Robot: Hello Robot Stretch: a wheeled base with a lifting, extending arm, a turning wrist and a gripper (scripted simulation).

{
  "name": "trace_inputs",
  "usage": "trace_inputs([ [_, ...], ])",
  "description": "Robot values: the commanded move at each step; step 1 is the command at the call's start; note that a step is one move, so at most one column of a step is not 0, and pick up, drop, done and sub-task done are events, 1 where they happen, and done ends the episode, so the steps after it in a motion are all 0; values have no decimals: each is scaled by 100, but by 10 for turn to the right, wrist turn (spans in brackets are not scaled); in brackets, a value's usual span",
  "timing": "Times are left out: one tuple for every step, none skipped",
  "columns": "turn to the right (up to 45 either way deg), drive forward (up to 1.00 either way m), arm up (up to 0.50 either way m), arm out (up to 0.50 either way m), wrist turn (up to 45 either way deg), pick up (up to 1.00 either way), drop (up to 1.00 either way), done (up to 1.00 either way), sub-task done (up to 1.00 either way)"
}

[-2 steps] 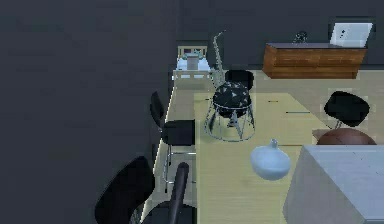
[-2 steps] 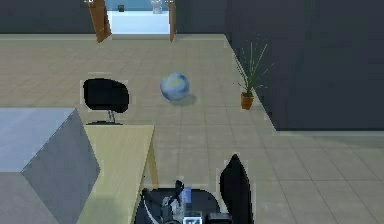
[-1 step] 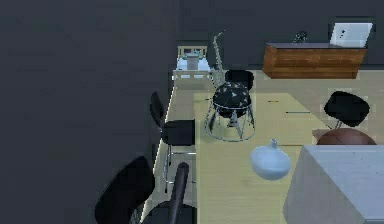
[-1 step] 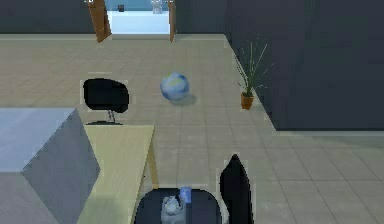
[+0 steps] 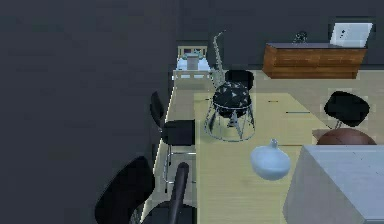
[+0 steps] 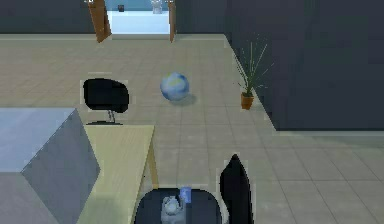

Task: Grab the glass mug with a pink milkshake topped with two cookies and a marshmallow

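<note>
- Gripper: how its fingers stand cannot be told from these views.
- Mug: I cannot tell which thing it is; two small pale blobs stand on a black chair's seat at the arm side view's bottom edge, too small to name; the chair's back rises just beside that seat, on its right.
- Forward view: a long pale table runs up the middle; on it stands a black speckled bowl on a wire stand; nearer lies a pale blue vase; a grey box sits at the bottom right, with a red-brown bowl just behind it.
- Black chairs line the long table's left side, near a dark wall.
- Far off, a wooden sideboard bears a white screen.
- Arm side view: the grey box rests on the long pale table at the left; one black chair stands beyond it.
- A pale blue round thing shows against the tiled floor; whether it touches anything I cannot tell.
- A potted plant stands on the floor near the dark wall on the right.
- A wooden door hangs beside a bright doorway at the top.
</note>
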Motion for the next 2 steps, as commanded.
trace_inputs([
  [0, 0, 10, 0, 0, 0, 0, 0, 0],
  [0, 0, 0, 0, 0, 0, 0, 100, 0],
])
